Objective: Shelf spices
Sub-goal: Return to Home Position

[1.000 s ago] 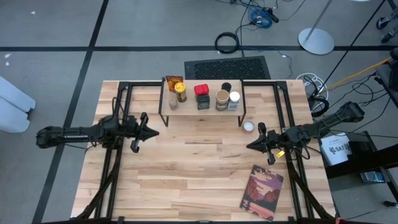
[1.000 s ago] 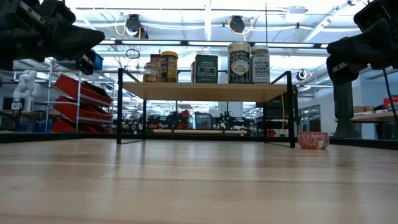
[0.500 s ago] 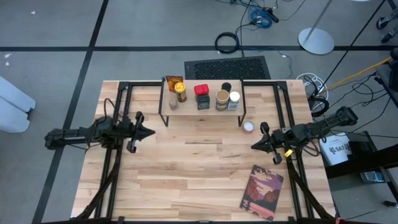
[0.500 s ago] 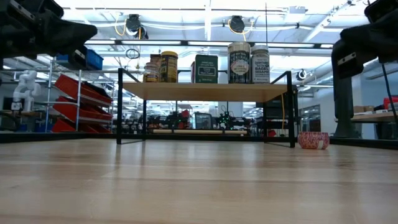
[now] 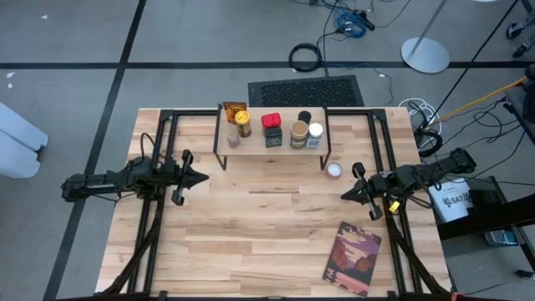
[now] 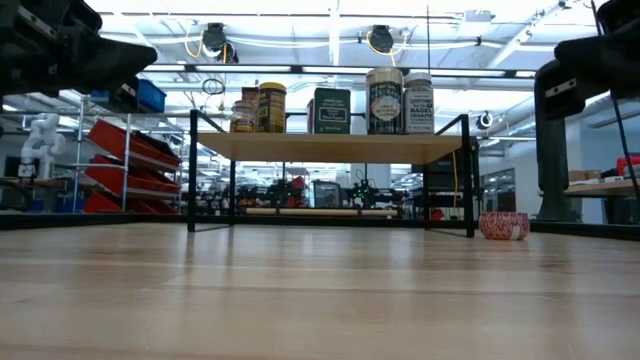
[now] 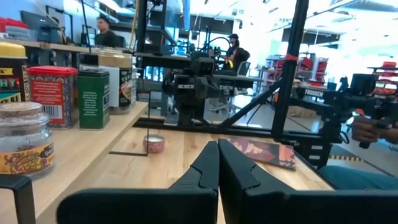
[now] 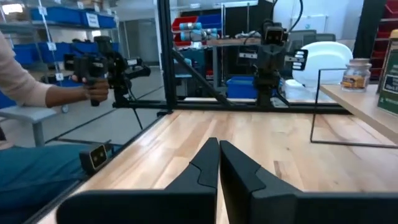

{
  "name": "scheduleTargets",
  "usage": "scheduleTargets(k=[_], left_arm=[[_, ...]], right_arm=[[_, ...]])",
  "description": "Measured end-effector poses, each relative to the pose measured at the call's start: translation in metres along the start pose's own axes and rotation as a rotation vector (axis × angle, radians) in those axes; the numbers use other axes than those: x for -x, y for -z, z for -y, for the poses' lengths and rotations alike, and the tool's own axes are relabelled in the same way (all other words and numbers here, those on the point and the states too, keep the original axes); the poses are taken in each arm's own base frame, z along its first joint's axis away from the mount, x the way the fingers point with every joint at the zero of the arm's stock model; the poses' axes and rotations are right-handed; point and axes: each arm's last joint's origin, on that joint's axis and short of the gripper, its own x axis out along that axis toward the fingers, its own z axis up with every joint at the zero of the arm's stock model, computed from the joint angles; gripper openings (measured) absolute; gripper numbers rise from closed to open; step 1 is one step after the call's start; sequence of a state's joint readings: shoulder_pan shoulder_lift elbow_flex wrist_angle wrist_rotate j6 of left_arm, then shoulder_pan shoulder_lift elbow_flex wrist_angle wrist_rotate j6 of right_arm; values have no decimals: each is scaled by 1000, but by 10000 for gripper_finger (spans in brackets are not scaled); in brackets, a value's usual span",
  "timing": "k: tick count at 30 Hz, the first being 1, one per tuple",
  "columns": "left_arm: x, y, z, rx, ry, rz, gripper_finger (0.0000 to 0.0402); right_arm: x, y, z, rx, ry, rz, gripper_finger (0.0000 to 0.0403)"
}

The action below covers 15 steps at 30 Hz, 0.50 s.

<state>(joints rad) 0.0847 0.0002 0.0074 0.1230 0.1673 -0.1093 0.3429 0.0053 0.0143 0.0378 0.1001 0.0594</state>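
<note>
Our left gripper [image 5: 199, 177] has its dark, wedge-shaped fingers [image 7: 202, 171] pressed flat together with nothing between them. The right gripper [image 5: 345, 196] is the same, its fingers [image 8: 205, 165] closed and empty. The two tips point at each other, well apart, over the plank table [image 5: 276, 226].

Between them, toward the far edge, stands the shelf [image 5: 255, 144], a pale wooden top on thin black legs. The spices [image 6: 331, 110] stand on it in a row. Nearest the left fingers is a glass jar [image 7: 22, 140] with a tan lid, then a squarish red tin [image 7: 52, 93] and a square green tin [image 7: 93, 98]. At the row's other end, a white-capped jar [image 6: 418, 103] reads "BAGEL SESAME".

Near the right fingertips, on the shelf's side, a small round pink tin [image 5: 334, 170] sits on the table. On their other side lies a flat reddish book [image 5: 352, 258]. We read "TROSSEN" on the separate arm [image 7: 311, 92] the operator is holding.
</note>
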Motion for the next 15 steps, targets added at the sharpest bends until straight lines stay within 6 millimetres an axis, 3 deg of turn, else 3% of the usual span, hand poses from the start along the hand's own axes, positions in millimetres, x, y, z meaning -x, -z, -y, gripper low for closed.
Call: scheduleTargets(k=[15], left_arm=[[0,8,0,9,0,-85,0]], right_arm=[[0,-1,11,28,-43,-2,0]])
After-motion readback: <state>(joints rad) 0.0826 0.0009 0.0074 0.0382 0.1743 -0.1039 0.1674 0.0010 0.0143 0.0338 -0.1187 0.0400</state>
